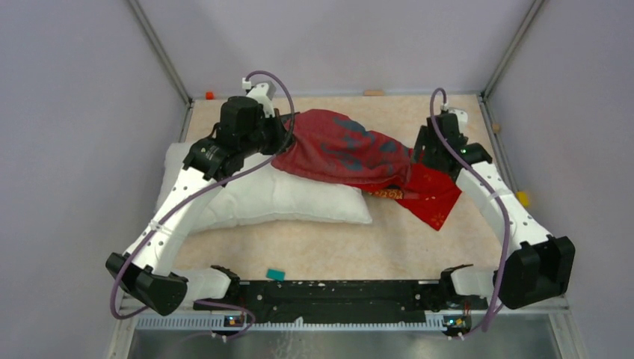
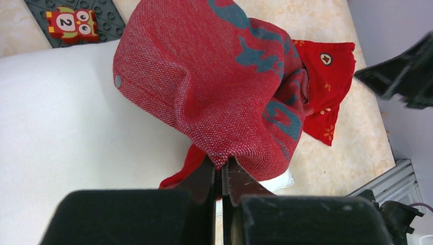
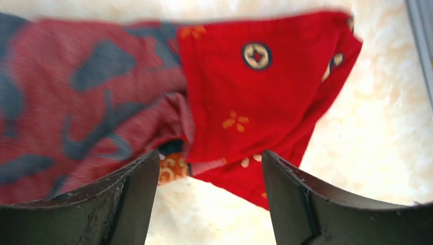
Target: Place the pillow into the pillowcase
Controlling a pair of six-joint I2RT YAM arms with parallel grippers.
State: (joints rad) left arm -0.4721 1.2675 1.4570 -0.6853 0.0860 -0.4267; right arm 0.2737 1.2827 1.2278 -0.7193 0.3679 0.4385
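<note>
The left hand (image 2: pixel 223 171) pinches a fold of the pillowcase (image 1: pixel 344 153), which drapes across the pillow (image 1: pixel 284 198) on the table (image 1: pixel 336 247). The right hand (image 3: pixel 208 157) stands spread wide over its red end, seemingly clear of it.

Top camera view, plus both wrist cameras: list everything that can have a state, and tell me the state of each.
pillowcase: bunched up, draped across the pillow, one end pinched and lifted.
pillow: lying flat, bare, outside the pillowcase.
left pincer: shut on the pillowcase.
right pincer: open, jaws spread at the bright red end, clamping nothing.
</note>
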